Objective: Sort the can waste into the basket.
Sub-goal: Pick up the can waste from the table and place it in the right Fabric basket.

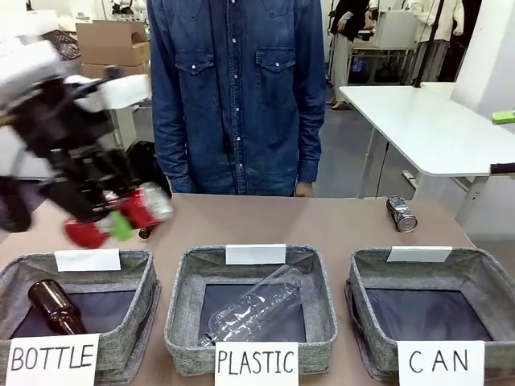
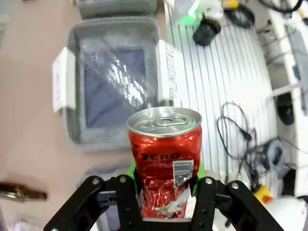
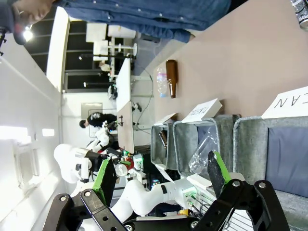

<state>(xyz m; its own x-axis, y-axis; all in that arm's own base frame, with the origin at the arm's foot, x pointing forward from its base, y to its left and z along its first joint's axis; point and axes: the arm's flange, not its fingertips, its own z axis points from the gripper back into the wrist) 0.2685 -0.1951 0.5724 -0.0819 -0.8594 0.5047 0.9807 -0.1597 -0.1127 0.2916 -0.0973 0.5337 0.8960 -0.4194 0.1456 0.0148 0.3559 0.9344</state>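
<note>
**Red can held at the left, CAN basket at the far right**

Three grey woven-fabric baskets line the near edge of the brown table (image 1: 322, 221), with narrow gaps between their walls. The right one, the basket signed "CAN" (image 1: 483, 269), shows its dark base from wall to wall. The middle basket signed "PLASTIC" (image 1: 181, 310) holds a clear plastic bottle (image 1: 253, 310). The left basket signed "BOTTLE" (image 1: 138, 310) holds a brown glass bottle (image 1: 52, 305).

Above the far rim of the BOTTLE basket, the left gripper (image 1: 121, 225) is clamped on the red drink can (image 1: 141, 209), tilted and clear of the table. The right gripper (image 3: 161, 173) has its fingers spread wide with nothing between them.

Open tabletop runs behind the baskets. The dark silver-black can (image 1: 401, 213) lies on its side near the far right edge, beyond the CAN basket. A person in a denim shirt (image 1: 237, 96) stands at the far edge.
</note>
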